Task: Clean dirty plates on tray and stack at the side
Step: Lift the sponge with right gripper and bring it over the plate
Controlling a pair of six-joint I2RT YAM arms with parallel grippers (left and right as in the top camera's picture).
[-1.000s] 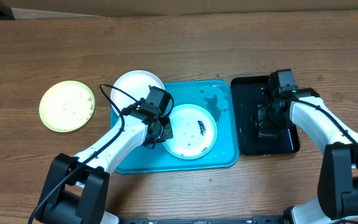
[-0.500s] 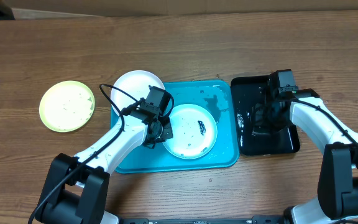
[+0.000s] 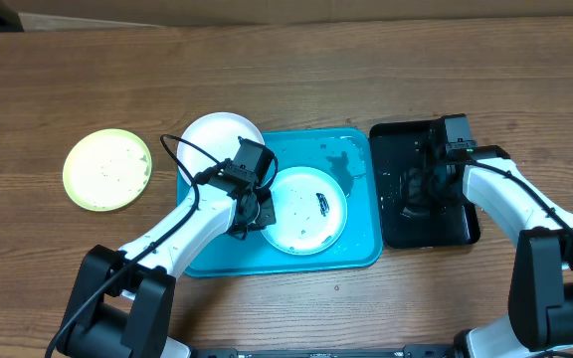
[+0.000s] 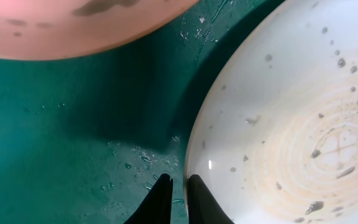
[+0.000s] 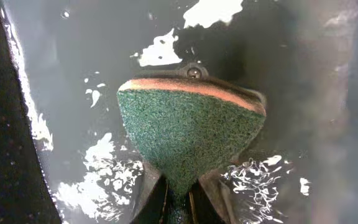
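Observation:
A plate (image 3: 308, 211) with a dark smear lies on the turquoise tray (image 3: 356, 249). My left gripper (image 3: 250, 213) sits at that plate's left rim. In the left wrist view its jaws (image 4: 179, 198) stand nearly together astride the rim of the wet, speckled plate (image 4: 291, 124). A white plate (image 3: 219, 137) overlaps the tray's far left corner. A yellow-green plate (image 3: 107, 169) rests on the table to the left. Over the black tray, my right gripper (image 3: 416, 202) is shut on a green scouring sponge (image 5: 188, 127), pinching its near corner between the fingertips (image 5: 179, 202).
The glossy black tray (image 3: 396, 224) holds a film of water and stands right of the turquoise tray. In the left wrist view the white plate (image 4: 73, 25) looms pinkish over the tray's wet floor (image 4: 61, 137). Bare wooden table (image 3: 296, 70) lies all round.
My right gripper has closed on the sponge in the black tray and shifted slightly. The left arm and the plates have stayed put.

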